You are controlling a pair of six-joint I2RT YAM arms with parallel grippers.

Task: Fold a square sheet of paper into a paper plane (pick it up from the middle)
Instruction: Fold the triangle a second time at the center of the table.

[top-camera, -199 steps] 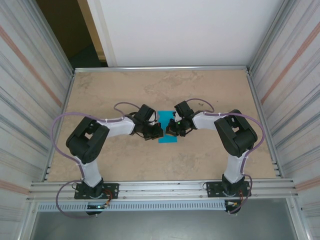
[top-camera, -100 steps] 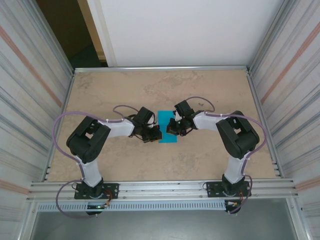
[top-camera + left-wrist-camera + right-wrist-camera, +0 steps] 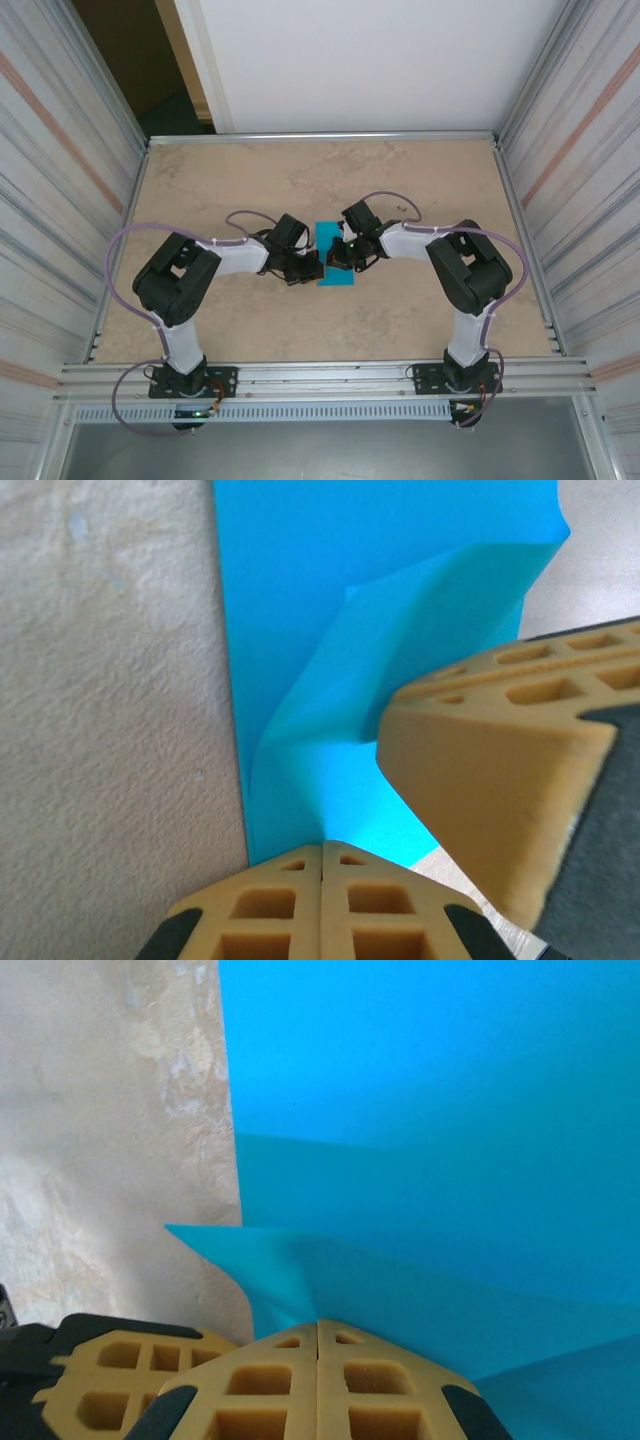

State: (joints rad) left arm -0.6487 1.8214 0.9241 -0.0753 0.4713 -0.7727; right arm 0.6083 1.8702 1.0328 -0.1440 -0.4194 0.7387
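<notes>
- Sheet (image 3: 328,235) lies on the table (image 3: 220,180), seen from above; the left gripper (image 3: 312,268) and right gripper (image 3: 340,260) meet over its near half.
- Left wrist: the left gripper (image 3: 322,852) is pinched tight on the sheet (image 3: 330,600) edge, a flap rising beside it.
- Right wrist: the right gripper (image 3: 318,1330) is pinched tight on a raised flap of the sheet (image 3: 450,1080).
- Likely an early fold; next, lay the flap over squarely and press the crease.

The left arm (image 3: 235,255) reached rightward and the right arm (image 3: 408,240) leftward from their bases, elbows bent outward and wrists tipped down, so that the two ends nearly met at the middle, with the left jaws almost closed and the right jaws pressed together without a gap.
</notes>
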